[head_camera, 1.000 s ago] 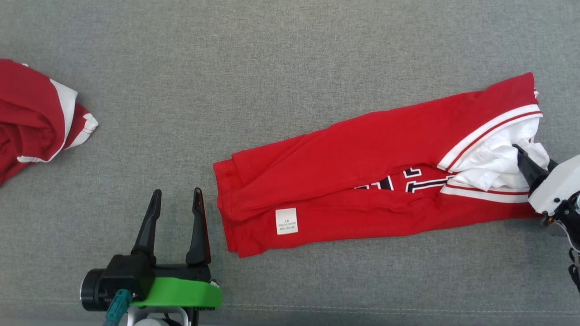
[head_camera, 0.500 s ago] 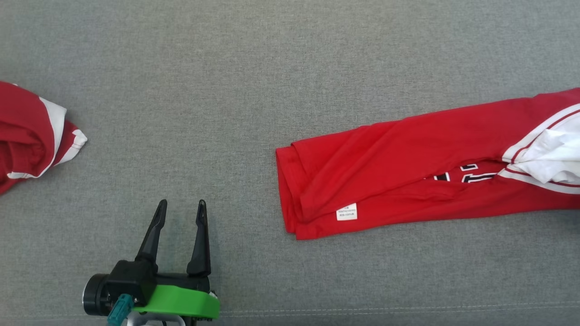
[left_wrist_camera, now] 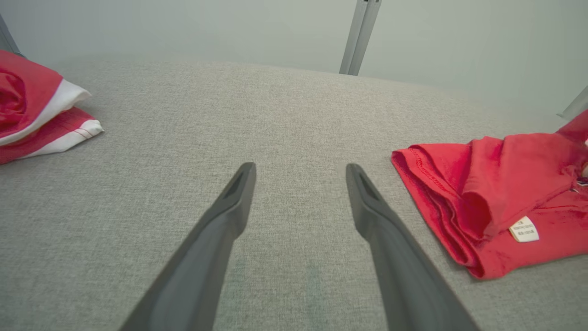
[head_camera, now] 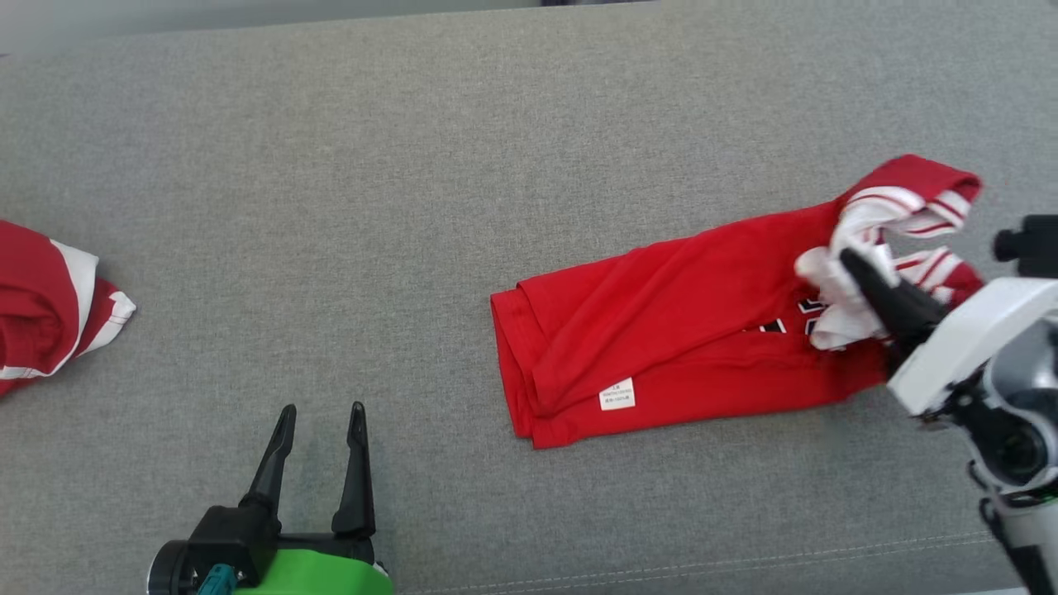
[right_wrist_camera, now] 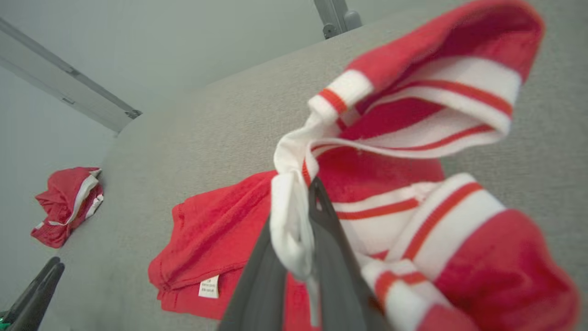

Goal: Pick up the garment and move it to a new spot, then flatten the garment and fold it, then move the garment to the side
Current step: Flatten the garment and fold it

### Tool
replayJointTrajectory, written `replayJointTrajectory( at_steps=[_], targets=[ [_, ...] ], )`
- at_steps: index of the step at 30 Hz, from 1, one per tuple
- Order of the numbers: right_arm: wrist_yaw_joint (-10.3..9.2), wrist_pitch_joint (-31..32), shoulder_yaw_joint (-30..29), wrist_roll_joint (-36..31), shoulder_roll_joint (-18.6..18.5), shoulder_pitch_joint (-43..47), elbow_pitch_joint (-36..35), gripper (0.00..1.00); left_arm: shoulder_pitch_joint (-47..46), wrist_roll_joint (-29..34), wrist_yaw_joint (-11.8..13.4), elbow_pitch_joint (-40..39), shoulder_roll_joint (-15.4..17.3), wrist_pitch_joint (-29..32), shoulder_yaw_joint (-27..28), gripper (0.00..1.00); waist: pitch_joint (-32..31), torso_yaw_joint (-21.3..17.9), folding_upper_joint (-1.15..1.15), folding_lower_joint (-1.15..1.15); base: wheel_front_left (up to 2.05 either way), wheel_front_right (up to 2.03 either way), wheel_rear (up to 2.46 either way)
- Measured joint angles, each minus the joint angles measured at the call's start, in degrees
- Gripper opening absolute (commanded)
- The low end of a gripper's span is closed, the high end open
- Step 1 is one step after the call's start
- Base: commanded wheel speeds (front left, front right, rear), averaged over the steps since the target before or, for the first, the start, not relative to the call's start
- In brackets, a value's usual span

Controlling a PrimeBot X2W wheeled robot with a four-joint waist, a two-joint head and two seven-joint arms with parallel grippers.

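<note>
The garment [head_camera: 661, 330], a red top with white striped trim and a small white label, lies folded lengthwise on the grey surface right of centre. My right gripper [head_camera: 851, 266] is shut on its white fabric at the right end, which hangs lifted and bunched above the rest. In the right wrist view a white fold of the garment [right_wrist_camera: 390, 151] is pinched between the closed fingers of the right gripper [right_wrist_camera: 314, 188]. My left gripper [head_camera: 322, 411] stands open at the lower left with nothing between its fingers, well left of the garment's hem [left_wrist_camera: 482, 193]; the left gripper [left_wrist_camera: 298, 168] points across bare surface.
A second red and white garment [head_camera: 41, 306] lies crumpled at the far left edge, also seen as a heap [left_wrist_camera: 27, 105] in the left wrist view. The grey padded surface [head_camera: 331, 207] stretches between the two. A stitched seam runs along its near edge.
The head camera has shifted. My right gripper has shut on the garment's white right end and raised it, bunching it towards the left. The left gripper stays open.
</note>
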Motion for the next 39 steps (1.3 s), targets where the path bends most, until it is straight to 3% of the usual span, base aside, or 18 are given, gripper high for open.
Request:
replayJointTrajectory(
  at_steps=[6, 7, 12, 20, 21, 22, 23, 27, 33, 34, 35, 36, 39],
  targets=[
    [0.01, -4.9, 11.1, -1.4, 8.6, -0.3, 1.6, 0.00, 0.0, -1.7, 0.9, 0.3, 0.0, 0.0, -1.1, 1.00, -1.6, 0.2, 0.00, 0.00, 0.00, 0.00, 0.00],
    [0.01, -4.9, 11.1, -1.4, 8.6, -0.3, 1.6, 0.00, 0.0, -1.7, 0.9, 0.3, 0.0, 0.0, -1.1, 1.00, -1.6, 0.2, 0.00, 0.00, 0.00, 0.00, 0.00],
    [0.01, -9.6, 16.0, -3.1, 15.1, -2.2, 9.4, 0.00, -0.1, -3.2, 1.7, 0.8, 0.0, 0.0, -2.3, 1.00, -1.7, 2.3, 0.00, 0.00, 0.00, 0.00, 0.00],
    [0.00, -15.3, 19.5, -5.1, 19.3, -5.7, 20.0, 0.00, 0.3, -3.7, 2.3, 1.6, 0.0, 0.0, -2.9, 1.00, -2.0, 5.7, 0.00, 0.00, 0.00, 0.00, 0.00],
    [0.00, -15.9, 19.9, -5.3, 19.5, -6.1, 20.8, 0.31, 0.4, -3.7, 2.4, 1.6, 0.0, 0.0, -2.9, 1.00, -2.0, 6.0, 0.00, 0.00, 0.00, 0.00, 0.00],
    [0.00, -16.5, 20.6, -5.3, 19.7, -6.4, 21.2, 0.99, 0.4, -3.7, 2.5, 1.7, 0.0, 0.0, -2.9, 1.00, -2.1, 6.1, 0.00, 0.00, 0.00, 0.00, 0.00],
    [0.00, -17.2, 21.3, -5.3, 19.8, -6.7, 21.4, 1.00, 0.5, -3.8, 2.5, 1.7, 0.0, 0.0, -2.8, 1.00, -2.2, 6.2, 0.00, 0.00, 0.00, 0.00, 0.00],
    [0.00, -22.1, 22.2, -8.8, 19.3, -6.7, 20.2, 1.00, 2.3, -3.2, 2.3, 1.9, -0.1, 0.0, -1.4, 1.00, -3.0, 5.9, 0.00, 0.00, 0.00, 0.00, 0.00],
    [0.00, -28.1, 16.3, -15.9, 12.8, -1.9, 11.5, 1.00, 5.4, -1.9, 1.7, 0.8, 0.0, 0.0, 2.2, 1.00, -4.3, 4.6, 0.00, 0.00, 0.00, 0.00, 0.00],
    [0.01, -28.6, 14.8, -17.0, 12.0, -1.1, 10.4, 0.68, 5.5, -1.9, 1.7, 0.7, 0.0, 0.0, 2.3, 1.00, -4.4, 4.3, 0.00, 0.00, 0.00, 0.00, 0.00],
    [0.00, -29.3, 13.1, -17.5, 11.7, -0.2, 9.7, 0.21, 5.5, -1.9, 1.7, 0.4, 0.0, 0.0, 2.3, 1.00, -4.4, 4.2, 0.00, 0.00, 0.00, 0.00, 0.00],
    [0.00, -29.3, 12.0, -18.2, 11.4, 0.6, 9.4, 0.00, 5.5, -2.0, 1.7, 0.2, 0.0, 0.0, 2.1, 1.00, -4.3, 4.1, 0.00, 0.00, 0.00, 0.00, 0.00],
    [0.00, -29.1, 11.3, -20.7, 11.0, 2.2, 10.8, 0.00, 5.1, -2.3, 1.6, 0.1, -0.1, 0.0, 1.1, 1.00, -3.6, 4.1, 0.00, 0.00, 0.00, 0.00, 0.00]
  ],
)
